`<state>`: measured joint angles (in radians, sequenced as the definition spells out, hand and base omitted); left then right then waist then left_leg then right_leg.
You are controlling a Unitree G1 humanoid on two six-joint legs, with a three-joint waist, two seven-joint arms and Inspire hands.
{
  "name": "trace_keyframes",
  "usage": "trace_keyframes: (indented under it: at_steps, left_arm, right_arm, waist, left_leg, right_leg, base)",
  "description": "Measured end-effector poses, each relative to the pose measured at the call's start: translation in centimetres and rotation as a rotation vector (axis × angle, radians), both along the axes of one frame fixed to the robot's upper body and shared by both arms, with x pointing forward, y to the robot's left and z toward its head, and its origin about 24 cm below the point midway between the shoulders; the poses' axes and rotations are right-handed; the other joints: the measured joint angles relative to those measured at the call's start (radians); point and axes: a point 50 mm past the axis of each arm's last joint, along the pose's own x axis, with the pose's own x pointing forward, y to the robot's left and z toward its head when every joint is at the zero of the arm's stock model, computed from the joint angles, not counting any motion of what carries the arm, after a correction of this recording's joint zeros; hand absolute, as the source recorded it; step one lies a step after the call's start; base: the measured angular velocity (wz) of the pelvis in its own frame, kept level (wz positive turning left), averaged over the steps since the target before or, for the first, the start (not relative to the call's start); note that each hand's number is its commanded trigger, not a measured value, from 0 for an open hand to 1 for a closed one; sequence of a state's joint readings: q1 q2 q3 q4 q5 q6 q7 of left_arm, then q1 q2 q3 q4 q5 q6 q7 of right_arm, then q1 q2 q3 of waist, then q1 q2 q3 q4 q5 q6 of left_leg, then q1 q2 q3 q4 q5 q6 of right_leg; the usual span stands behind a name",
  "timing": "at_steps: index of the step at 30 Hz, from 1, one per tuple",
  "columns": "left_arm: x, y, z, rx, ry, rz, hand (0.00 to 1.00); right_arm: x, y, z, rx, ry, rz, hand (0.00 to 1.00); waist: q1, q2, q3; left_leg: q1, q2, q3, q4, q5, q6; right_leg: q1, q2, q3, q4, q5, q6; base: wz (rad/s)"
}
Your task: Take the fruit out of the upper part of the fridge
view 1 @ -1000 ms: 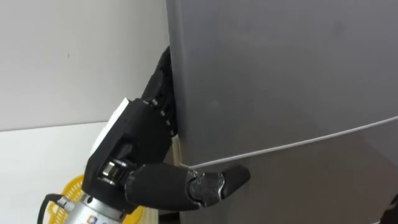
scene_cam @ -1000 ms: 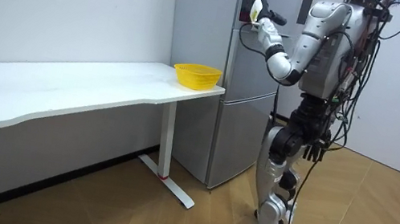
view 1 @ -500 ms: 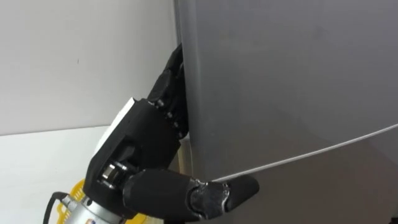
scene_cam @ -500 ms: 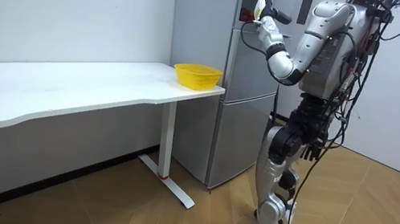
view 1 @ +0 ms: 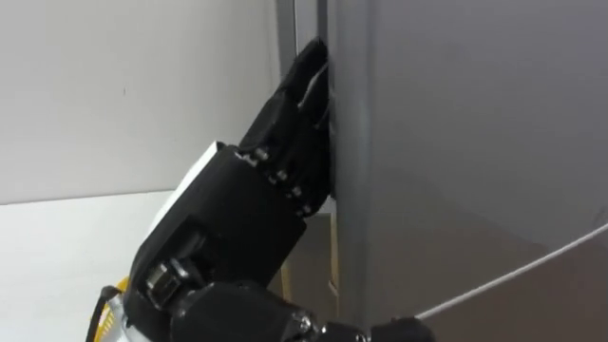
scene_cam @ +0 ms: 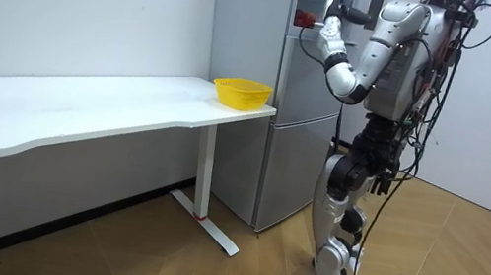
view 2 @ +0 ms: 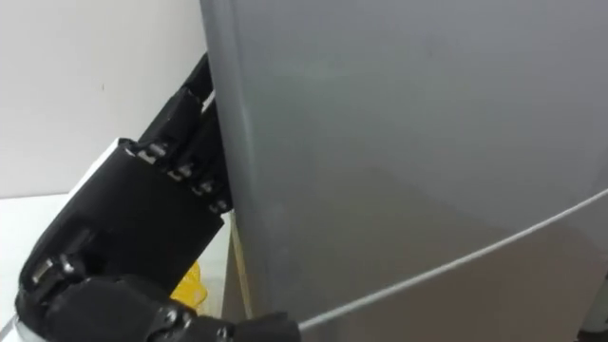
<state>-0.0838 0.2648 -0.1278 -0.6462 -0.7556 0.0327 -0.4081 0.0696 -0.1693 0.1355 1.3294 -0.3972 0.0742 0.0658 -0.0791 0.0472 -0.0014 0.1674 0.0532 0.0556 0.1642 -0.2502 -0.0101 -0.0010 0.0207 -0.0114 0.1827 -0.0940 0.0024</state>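
Your left hand (view 1: 237, 218), black, blocky and hard-shelled with a white plate on its back, is raised to the left edge of the upper door (view 1: 456, 123). Its far end slips into the narrow dark slot behind that edge and is hidden there, so you cannot tell whether it hooks the edge or only lies against it.

That door is a flat, smooth grey panel with a dull sheen and a straight vertical edge. It stands slightly ajar, with a slim gap between it and the body of the fridge (scene_cam: 297, 156). A thin pale seam runs across below it and parts it from the lower door (view 2: 513, 304), which has the same grey finish. In the room view a small red thing (scene_cam: 302, 18) sits at the door's edge just beside the hand, too small to say what it is.

Left of the fridge is a plain white wall (view 1: 123, 95). A long white surface (scene_cam: 110, 110) on slim white legs ends just beside the fridge's side. A yellow bowl (scene_cam: 241, 92) sits on the surface's corner nearest the fridge, lower than your raised arm.

You stand upright facing the fridge front on a wood-plank floor (scene_cam: 463, 274), which lies open behind you and toward the room view's right.
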Motion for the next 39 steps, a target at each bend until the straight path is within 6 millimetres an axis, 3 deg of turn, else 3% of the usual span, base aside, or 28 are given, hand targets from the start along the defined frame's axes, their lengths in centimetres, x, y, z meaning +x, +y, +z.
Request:
trace_keyframes:
  at_steps: [14,17,27,39]
  left_arm:
    - [-0.9,-2.6,0.7,-0.062,-0.053,-0.247,0.00]
    - [-1.0,-3.4,0.7,-0.063,-0.058,-0.317,0.00]
    - [-1.7,-4.6,0.0,-0.001,-0.068,-0.472,0.00]
    - [-1.8,-5.9,0.6,0.025,-0.123,-0.564,0.00]
  right_arm:
    - [0.3,0.1,0.0,0.004,-0.011,0.011,0.00]
    - [0.3,0.3,0.0,0.006,-0.004,0.044,0.00]
    - [0.8,0.3,0.0,0.013,-0.013,0.047,0.00]
    - [1.2,0.5,0.0,0.048,-0.007,0.037,0.00]
  waist:
    - [-0.005,0.005,-0.0037]
    - [-0.010,0.005,-0.0040]
    - [-0.055,-0.007,0.0043]
    - [-0.058,-0.005,0.0041]
  left_leg:
    - [-0.018,0.001,0.003,0.000,0.000,0.000]
    - [-0.014,0.002,0.020,0.002,0.000,0.000]
    - [-0.010,0.001,0.051,0.002,0.000,0.000]
    - [-0.013,0.004,0.076,0.002,0.000,0.000]
  right_leg:
    - [-0.020,0.002,0.001,0.004,0.001,-0.001]
    - [-0.019,0.003,0.008,0.006,0.001,-0.001]
    - [-0.022,0.004,0.024,0.005,-0.001,0.001]
    - [-0.033,0.008,0.037,0.005,0.001,-0.001]
  base:
    - [0.00]
    - [-0.07]
    - [-0.04]
    - [-0.04]
